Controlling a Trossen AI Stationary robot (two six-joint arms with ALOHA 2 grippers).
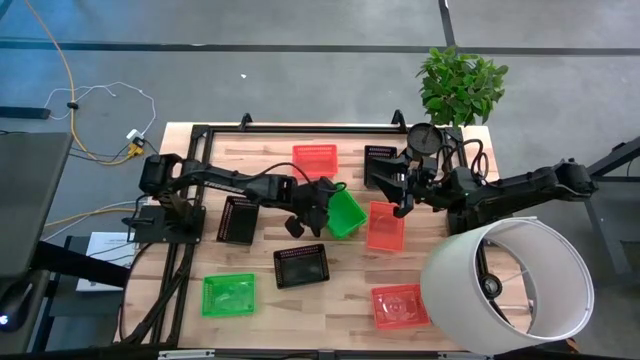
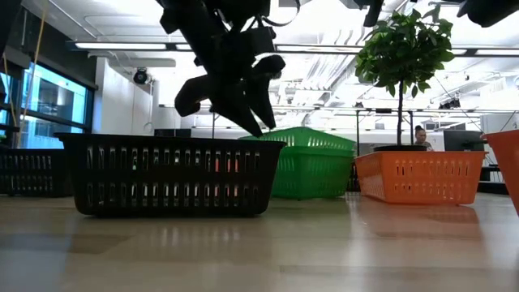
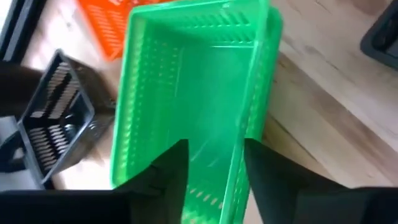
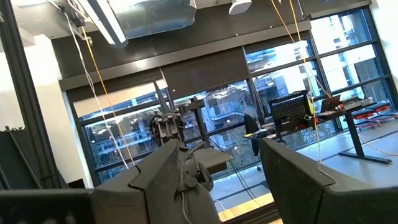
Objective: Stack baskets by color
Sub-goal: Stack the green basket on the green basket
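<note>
A green basket (image 1: pixel 347 214) (image 3: pixel 186 81) sits near the table's middle, its bottom on the wood in the low view (image 2: pixel 312 166). My left gripper (image 1: pixel 322 205) (image 3: pixel 214 149) is open over its near end, one finger inside the basket and one outside its long wall. My right gripper (image 1: pixel 403 203) (image 4: pixel 217 149) hangs open above the table right of centre, pointing up into the room with nothing between its fingers. Other baskets lie around: red (image 1: pixel 315 157), orange-red (image 1: pixel 386 225), red (image 1: pixel 400 305), green (image 1: pixel 228 295) and black (image 1: pixel 301 266), (image 1: pixel 238 219). My left gripper straddles the green basket's long side wall (image 3: pixel 242 155) near one end, slanting down from above, with one finger (image 3: pixel 168 174) inside and the other (image 3: pixel 267 180) outside. A gap shows at the inner finger. I cannot tell whether the outer finger touches the wall.
A large white lampshade (image 1: pixel 510 275) lies at the table's near right corner. A potted plant (image 1: pixel 460 85) stands at the far right. Another black basket (image 1: pixel 380 155) sits by the right arm. A black frame (image 1: pixel 200 160) runs along the left and far edges.
</note>
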